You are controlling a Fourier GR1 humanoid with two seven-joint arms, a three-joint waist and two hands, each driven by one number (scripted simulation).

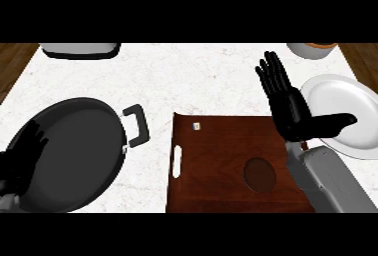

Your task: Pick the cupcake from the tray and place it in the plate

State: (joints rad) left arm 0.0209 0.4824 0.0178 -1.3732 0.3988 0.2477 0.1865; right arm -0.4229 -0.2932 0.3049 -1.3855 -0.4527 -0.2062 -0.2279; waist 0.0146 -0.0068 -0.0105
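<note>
A dark brown tray (221, 150) lies on the counter at centre. On its right half sits the cupcake (260, 175), seen from above as a dark brown oval. A white plate (347, 100) lies to the right of the tray, partly cut off by the view's edge. My right hand (289, 107) is open above the tray's far right corner, fingers straight and pointing away, thumb stretched over the plate's near left part. It holds nothing and is well beyond the cupcake. My left hand (16, 165) rests open at the left edge, dark against the pan.
A large black pan (74, 150) with a handle (136, 125) lies left of the tray. A small white tag (196, 126) sits on the tray's far left corner. A grey container (80, 49) stands at the back left, a cup (314, 49) at the back right.
</note>
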